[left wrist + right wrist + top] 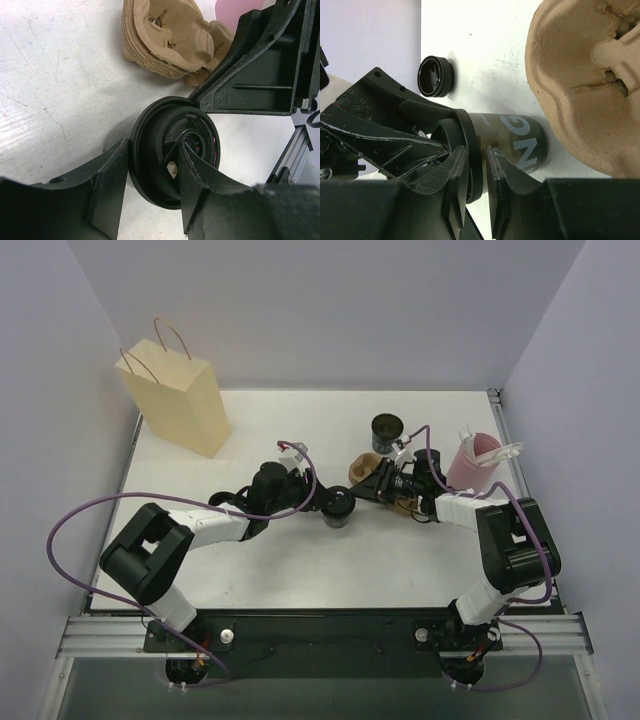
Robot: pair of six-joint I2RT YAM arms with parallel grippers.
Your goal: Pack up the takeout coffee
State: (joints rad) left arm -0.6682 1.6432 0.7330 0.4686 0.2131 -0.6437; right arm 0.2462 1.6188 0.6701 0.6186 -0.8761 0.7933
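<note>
One coffee cup (520,145) is gripped by the left pincer (151,150), right pincer (476,152) pinching its lid (471,131).

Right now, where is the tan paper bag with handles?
In the top view, the tan paper bag stands upright at the far left corner of the white table.

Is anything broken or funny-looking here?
Yes. In the left wrist view, the lower-right one of the left jaws has a ragged, torn-looking edge, right beside the lidded black cup. Nothing looks spilled.

Rough pulp tray (170,40), glossy black plastic cup lid (150,150)
</note>
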